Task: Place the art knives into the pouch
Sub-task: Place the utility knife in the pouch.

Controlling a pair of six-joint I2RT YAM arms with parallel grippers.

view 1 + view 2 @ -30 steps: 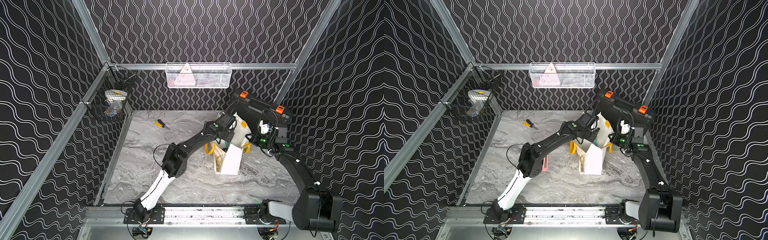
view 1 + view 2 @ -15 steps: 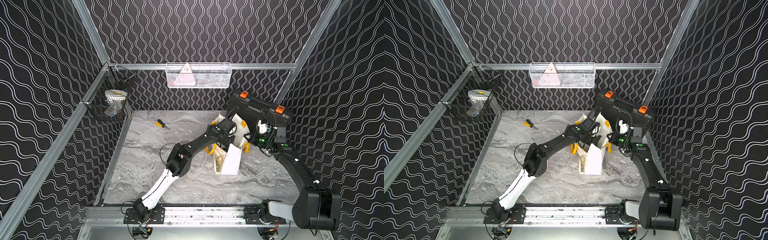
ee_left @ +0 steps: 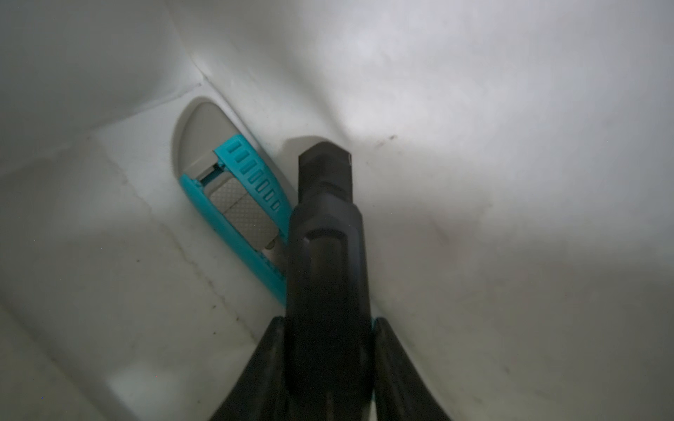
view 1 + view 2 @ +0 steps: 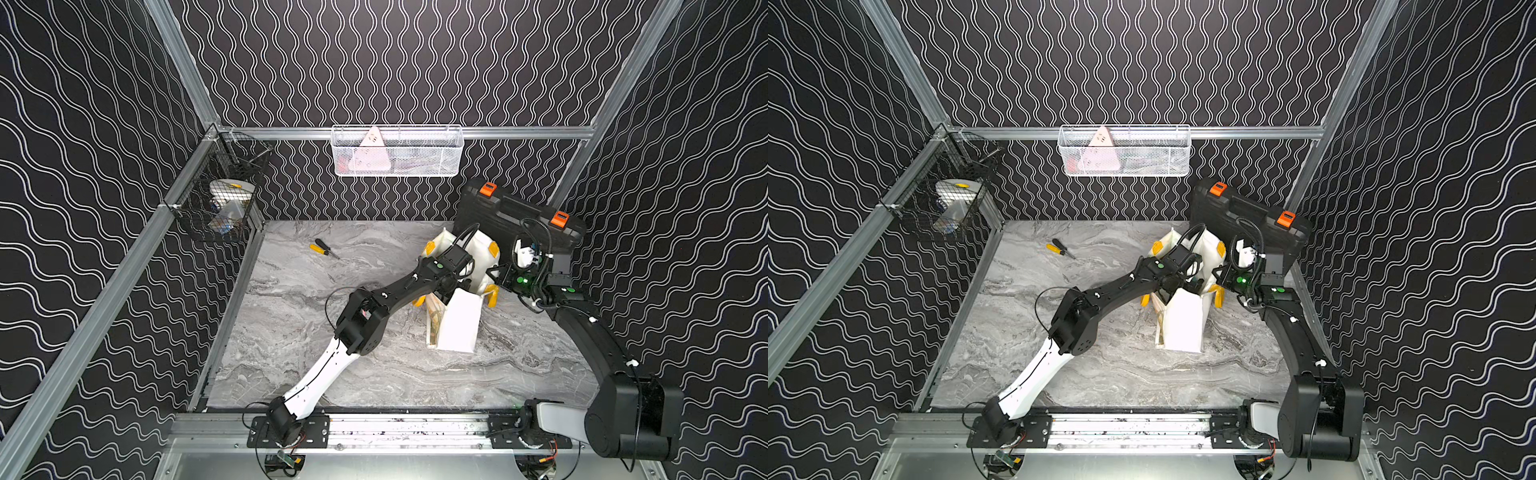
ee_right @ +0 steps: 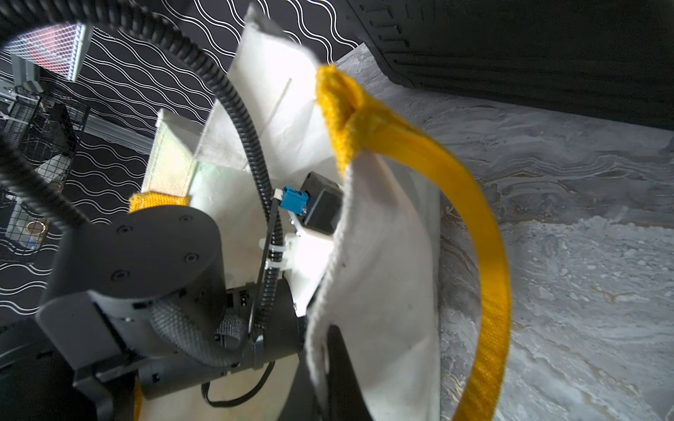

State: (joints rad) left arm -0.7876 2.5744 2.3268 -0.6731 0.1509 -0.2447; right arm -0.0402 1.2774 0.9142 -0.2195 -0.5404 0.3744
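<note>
Descent into the pouch (image 4: 457, 324) is the change: your left gripper (image 3: 328, 320) has sunk deeper inside, jaws clamped on the black art knife (image 3: 324, 218), whose tip nears the floor beside a teal cutter (image 3: 233, 189). Your right gripper (image 5: 321, 361) is closed on the pouch's rim. Letting go looks next.

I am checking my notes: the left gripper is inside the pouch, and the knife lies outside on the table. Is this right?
No. The left gripper is inside the pouch, but the knife is inside it too; the left wrist view shows it there.
</note>
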